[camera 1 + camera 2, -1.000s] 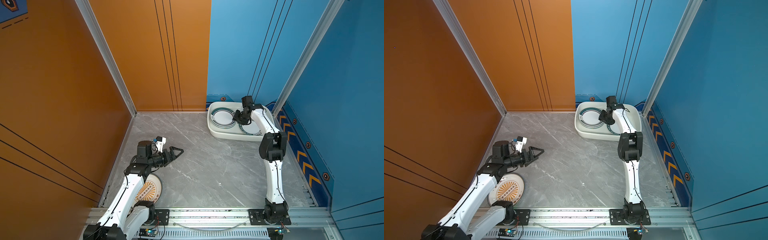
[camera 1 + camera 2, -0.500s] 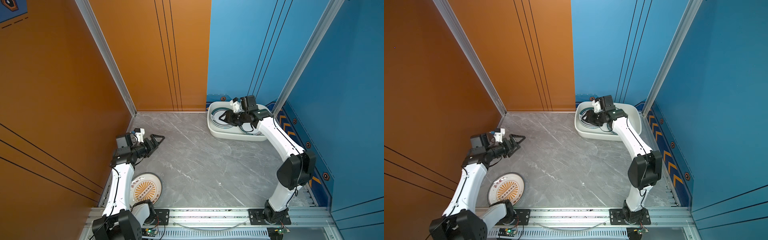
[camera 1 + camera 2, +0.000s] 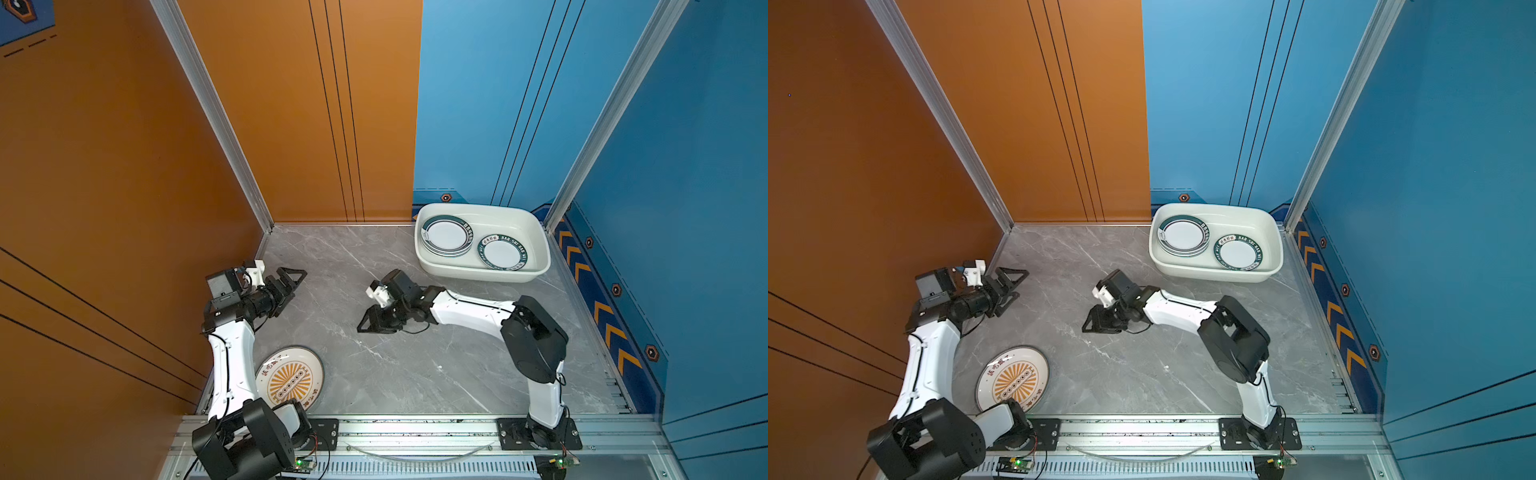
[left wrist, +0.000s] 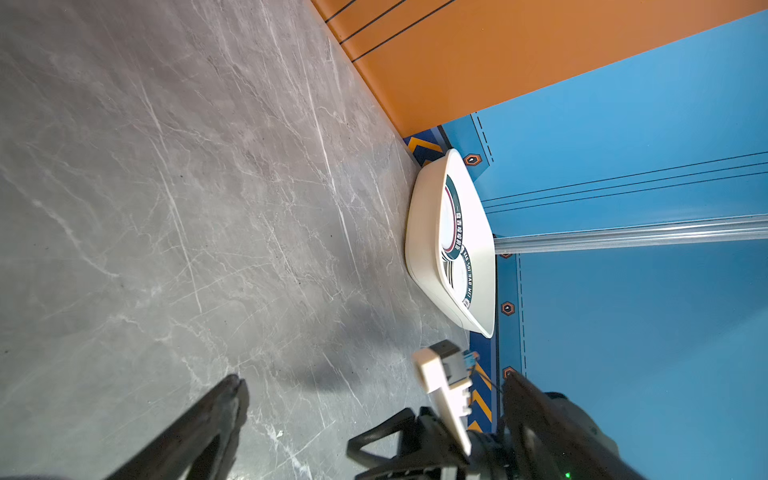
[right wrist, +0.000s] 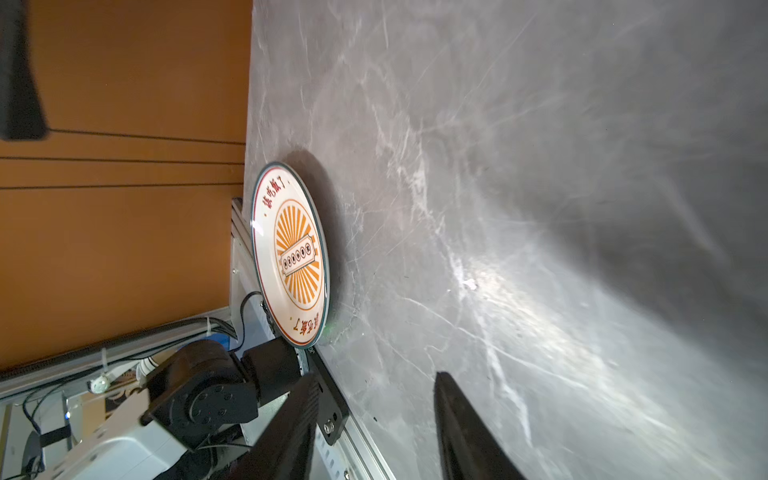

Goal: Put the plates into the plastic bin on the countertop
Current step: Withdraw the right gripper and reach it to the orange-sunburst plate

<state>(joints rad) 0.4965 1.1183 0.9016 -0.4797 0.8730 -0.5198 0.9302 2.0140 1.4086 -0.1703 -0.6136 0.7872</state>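
I am swinging the empty, half-open right gripper (image 3: 368, 322) away from the plastic bin (image 3: 478, 272) and its stacked plates (image 3: 446, 235) toward the sunburst plate (image 3: 289, 380) well apart from it, left gripper (image 3: 297, 286) gaping empty.

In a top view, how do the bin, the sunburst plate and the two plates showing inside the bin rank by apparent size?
1. bin
2. sunburst plate, though nearness to the camera may enlarge it
3. left plate in the bin
4. right plate in the bin, only slightly smaller
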